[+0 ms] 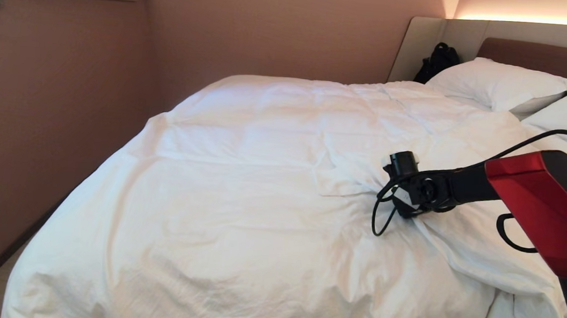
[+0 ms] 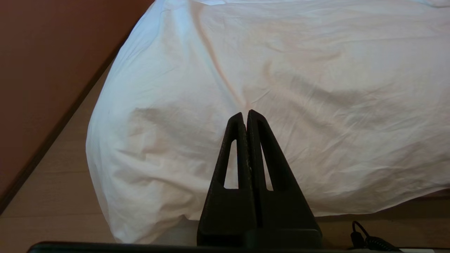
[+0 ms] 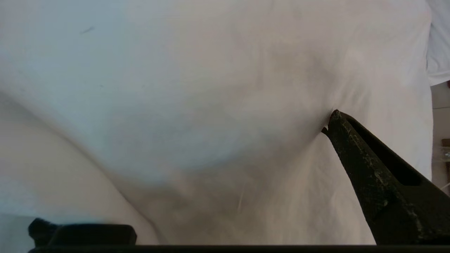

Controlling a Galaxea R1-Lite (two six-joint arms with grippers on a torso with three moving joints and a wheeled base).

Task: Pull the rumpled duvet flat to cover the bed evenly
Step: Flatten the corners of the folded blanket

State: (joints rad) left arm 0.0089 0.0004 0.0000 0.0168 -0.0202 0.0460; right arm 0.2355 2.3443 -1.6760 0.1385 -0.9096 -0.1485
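Fingers spread wide, my right gripper (image 1: 406,210) presses down into the duvet (image 1: 262,177) on the right side of the bed (image 2: 415,207), pinching nothing that I can see; one black fingertip (image 3: 335,117) dents the cloth. Its red arm (image 1: 540,197) reaches in from the right, wrist bent downward, cable looping beneath. My left gripper (image 2: 247,116) hangs with fingers pressed together, empty, off the near left corner. Wrinkled duvet covers the mattress up to two pillows (image 1: 498,84) at the far right.
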